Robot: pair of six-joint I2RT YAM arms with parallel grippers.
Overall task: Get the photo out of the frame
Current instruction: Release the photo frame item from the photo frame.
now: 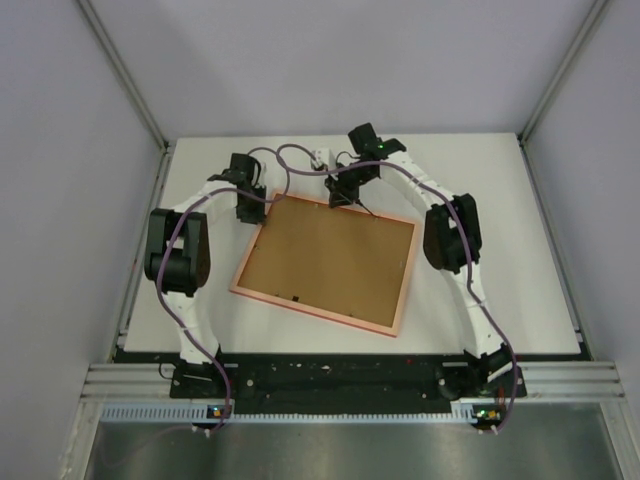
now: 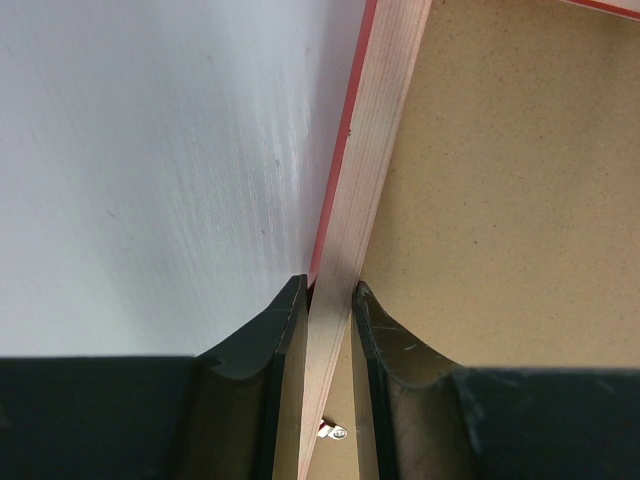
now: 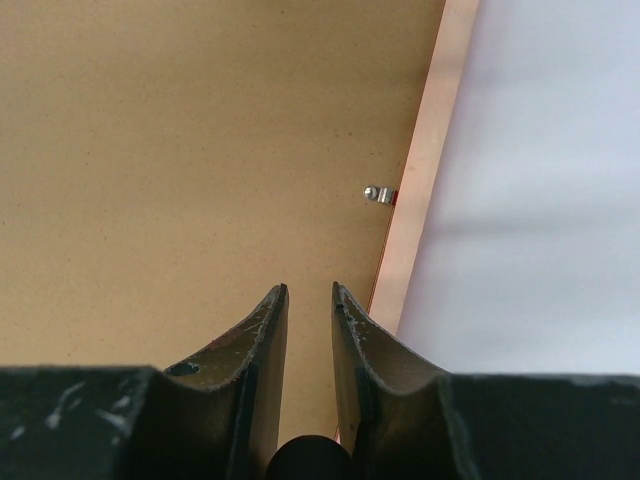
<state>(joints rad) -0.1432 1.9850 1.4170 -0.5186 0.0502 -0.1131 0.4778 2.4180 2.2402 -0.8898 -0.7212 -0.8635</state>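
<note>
The frame (image 1: pixel 313 312) lay face down on the smooth white table (image 1: pixel 500 300), skewed so that its corners pointed off the table's edges. It sat between the two arms and closer to the near side. From the overhead camera I saw it as a thin rectangle with a pale pinkish-orange rim. The plain brown backing board (image 1: pixel 328 262) filled it, flat and matte with a fine speckled grain like pressed fibreboard. The photo did not show in any view.

The left arm (image 1: pixel 178 250) curved in from its base to the frame's far left corner, and the right arm (image 1: pixel 452 232) arched over to the frame's far edge. Both were white-shelled with black joints and looping purple cable.

On the left wrist camera, the left gripper (image 2: pixel 325 300) was clamped on the frame's rim. One black, scuffed finger (image 2: pixel 270 340) was on the outer side and the other on the backing-board side. The rim ran straight up between them as pale wood with faint lengthwise grain and a bright red strip along its outer face.

On the right wrist camera, the right gripper (image 3: pixel 308 292) hung over the backing board just beside the rim. Its curved fingers (image 3: pixel 255 340) were close together with a narrow slot between the tips. A dark rounded shape sat low in that slot, and I could not tell whether they pinched anything.

A small shiny metal clip (image 3: pixel 378 194) stuck out from the rim onto the board.
</note>
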